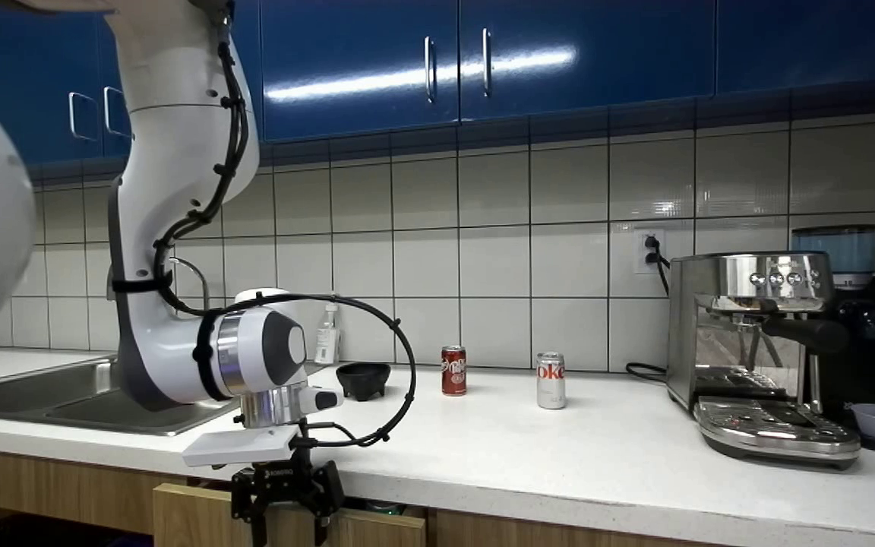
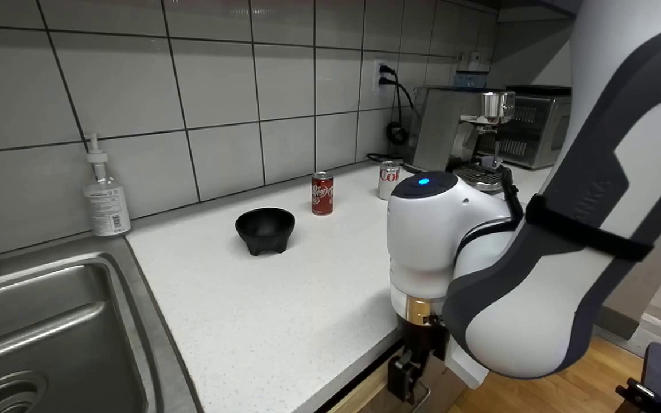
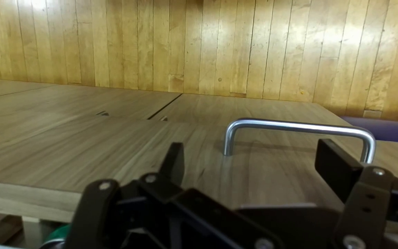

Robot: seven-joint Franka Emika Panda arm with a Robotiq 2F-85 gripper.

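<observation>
Drawer handle (image 3: 297, 126) sits right of center in the wrist view, its long axis running left to right, much as the jaws' 2 fingers (image 3: 172, 162) part. They stand wide apart, gripping nothing; the handle's left end falls between them, its other end past the finger at frame right. In an exterior view, the jaws hang bottom left before the drawer front (image 1: 194, 518), no handle visible. In an exterior view, below the bench (image 2: 273, 321), it shows at the bottom edge, right of center; contact I can't tell.
</observation>
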